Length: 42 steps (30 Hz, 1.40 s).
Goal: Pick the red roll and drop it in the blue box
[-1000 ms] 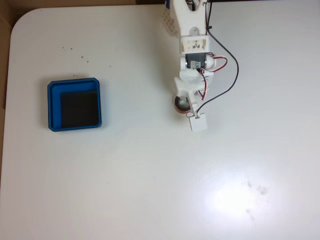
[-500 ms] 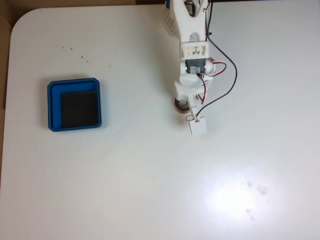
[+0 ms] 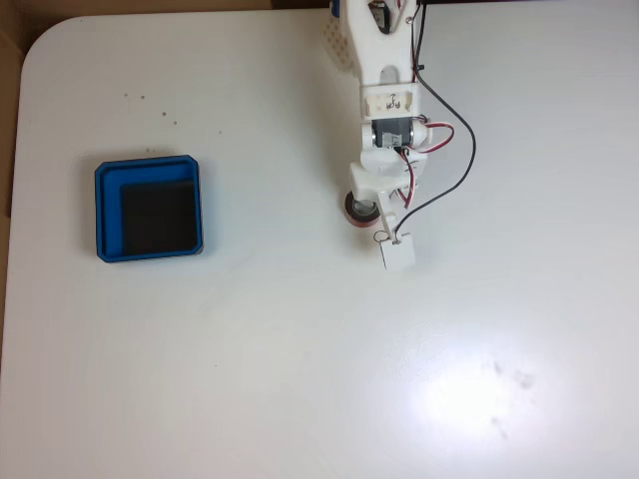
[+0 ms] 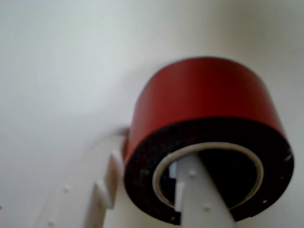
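Wrist view: my tool [image 4: 156, 194] straddles the red roll's [image 4: 204, 99] wall, one finger [image 4: 202, 199] inside its core, though I cannot tell if it is closed; in the fixed view the blue box [image 3: 149, 209] lies well left on the counter [image 3: 300, 349].

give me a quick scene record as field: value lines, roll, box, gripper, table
roll: red roll on the table, under the arm's tip in the fixed view
box: blue box, black floor, nothing in it, far to the left of the roll in the fixed view
gripper: gripper straddles the roll wall, one finger inside the core hole, the other outside the rim
grip state: cannot tell if closed
table: white table
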Tool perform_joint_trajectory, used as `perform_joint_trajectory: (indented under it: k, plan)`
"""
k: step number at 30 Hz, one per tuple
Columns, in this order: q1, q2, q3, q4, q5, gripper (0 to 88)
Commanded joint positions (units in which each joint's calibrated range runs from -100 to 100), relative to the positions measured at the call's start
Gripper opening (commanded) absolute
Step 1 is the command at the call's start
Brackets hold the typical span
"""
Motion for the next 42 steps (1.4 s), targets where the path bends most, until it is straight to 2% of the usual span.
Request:
perform_joint_trajectory:
  k: [1,9,14,20,27,31,42]
  plan:
    - [0.5,-0.4,-3.3,-1.0,0.2,1.2]
    - [0.6,-2.2,-3.3,-0.1,0.2,1.2]
    - [0.8,-10.5,-3.3,0.7,0.3,1.2]
    - [3.2,-20.2,-10.6,6.9,0.3,1.2]
    - [20.2,-19.5,-29.5,17.3,0.3,1.2]
    - [29.9,-16.9,-38.1,18.7,0.4,1.3]
    - [43.5,4.9,-58.6,18.7,0.4,1.5]
